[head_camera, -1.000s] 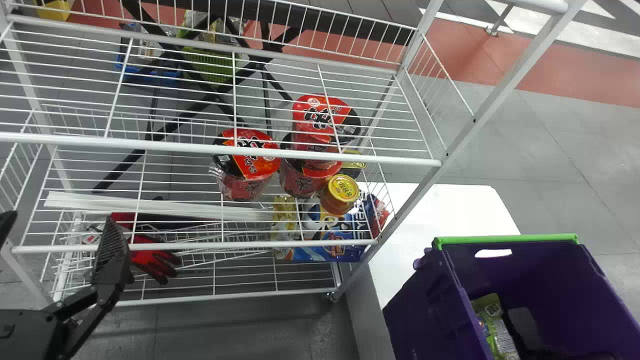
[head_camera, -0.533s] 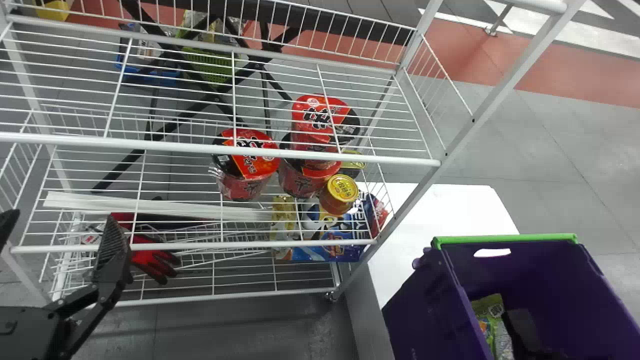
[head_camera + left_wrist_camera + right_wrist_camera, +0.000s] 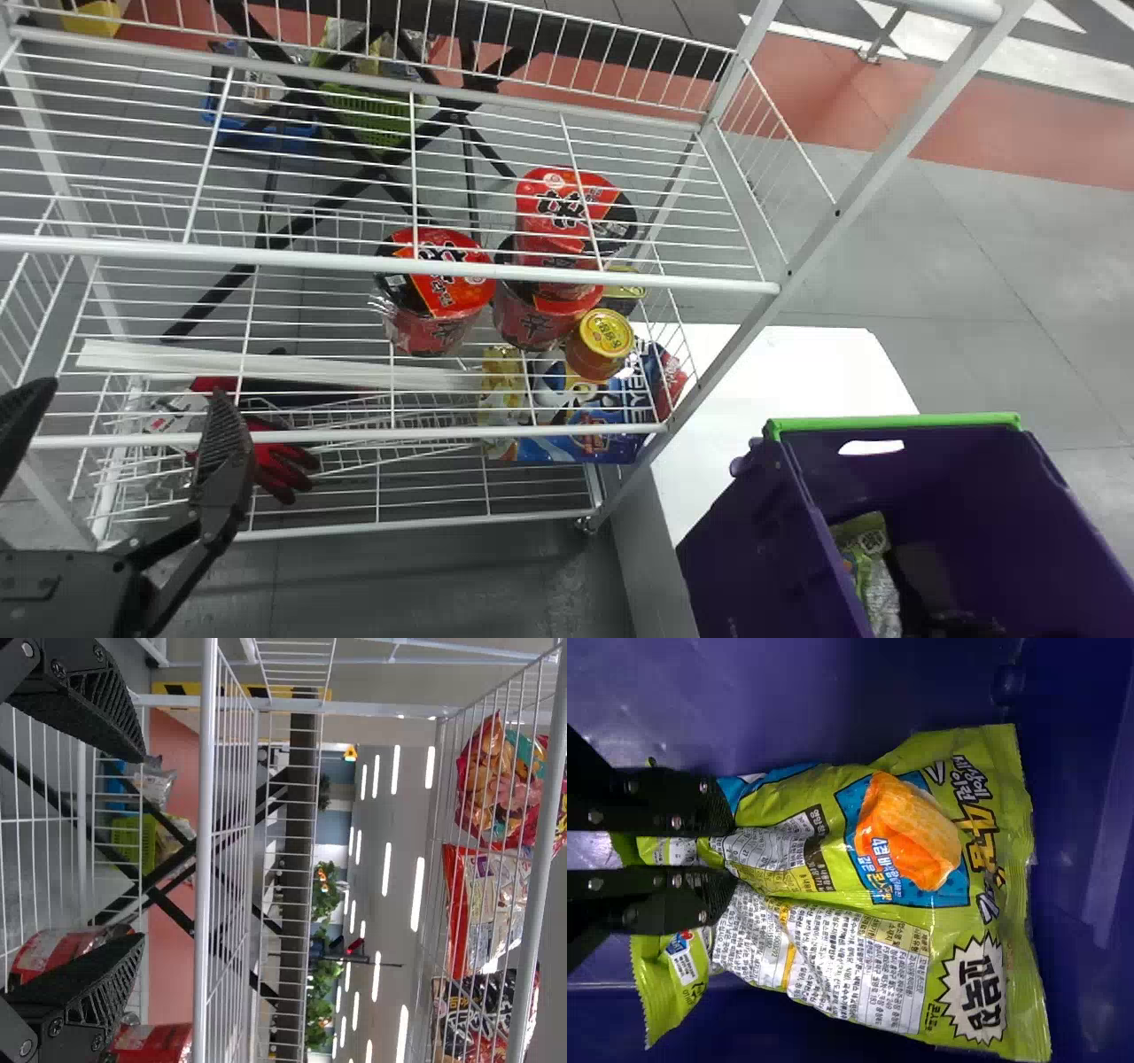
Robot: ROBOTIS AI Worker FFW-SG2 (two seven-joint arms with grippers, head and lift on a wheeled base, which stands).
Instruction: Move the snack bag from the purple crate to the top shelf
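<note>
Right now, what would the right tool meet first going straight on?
Likely the snack bag, bunched at the right tool; behind it the purple crate, at a depth I can't judge.

grey floor (image 3: 974,283) meets a red band (image 3: 1001,133) beyond a white table (image 3: 797,372).

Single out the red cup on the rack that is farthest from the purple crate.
The leftmost red cup in the head view; the other two sit farther right, closer to the crate.
</note>
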